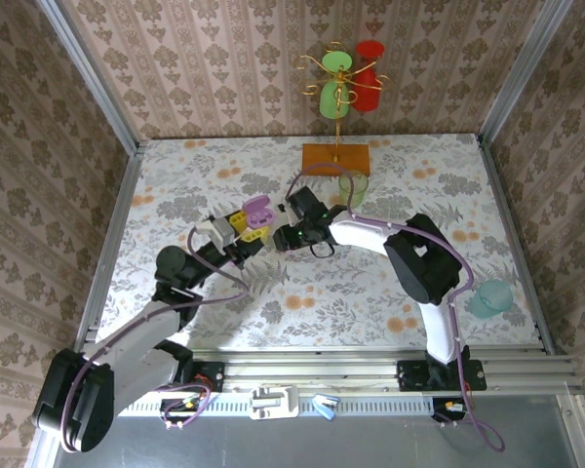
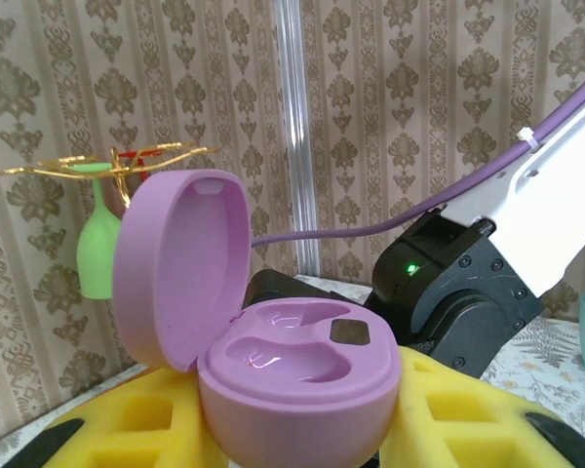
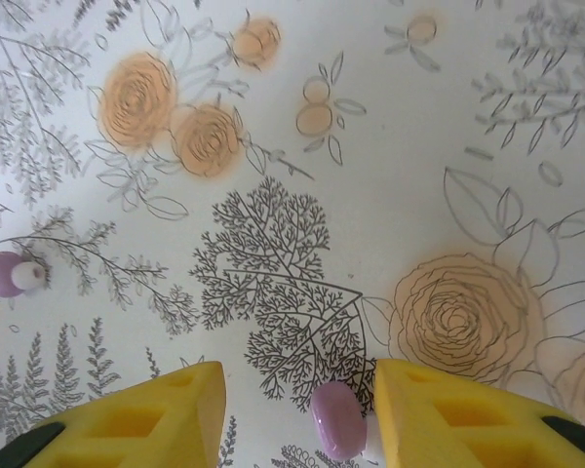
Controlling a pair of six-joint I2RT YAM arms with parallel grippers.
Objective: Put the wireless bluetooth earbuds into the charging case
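Well, the left gripper (image 1: 242, 230) has its yellow foam pads (image 2: 141, 419) clenched on the lilac plastic charging case (image 2: 292, 375), a smooth, rounded pebble of a thing held above the tabletop (image 1: 175, 175), a little left of its middle. The hinged lid (image 2: 180, 268) stands open and upright. Inside, two moulded wells sit bare and shiny, with a small dark square patch (image 2: 349, 332) beside them.

The right gripper (image 3: 297, 414) hangs low over the middle of the tabletop with its yellow fingers (image 3: 448, 414) partly open, grasping nothing. A glossy lilac earbud (image 3: 336, 419), oval and bean-like, lies on the surface between them, just beside the finger on the right of the wrist view; whether it touches I can't tell. A second earbud (image 3: 10, 273), purple with a whitish tip, lies well apart from it.

The tabletop is a pale sheet printed with orange roses, grey ferns and branching trees. At its far edge stands a gold wire rack (image 1: 343, 83) on an orange slab base (image 1: 337, 156), hung with a green stemmed glass (image 1: 333, 97) and a red one (image 1: 369, 58). A pale green tumbler (image 1: 353, 185) stands just in front of the base, and a translucent teal cup (image 1: 489, 297) sits by the right edge. Beige damask wallpaper (image 1: 224, 58) covers the walls, with metal rails (image 1: 88, 73) in the corners.
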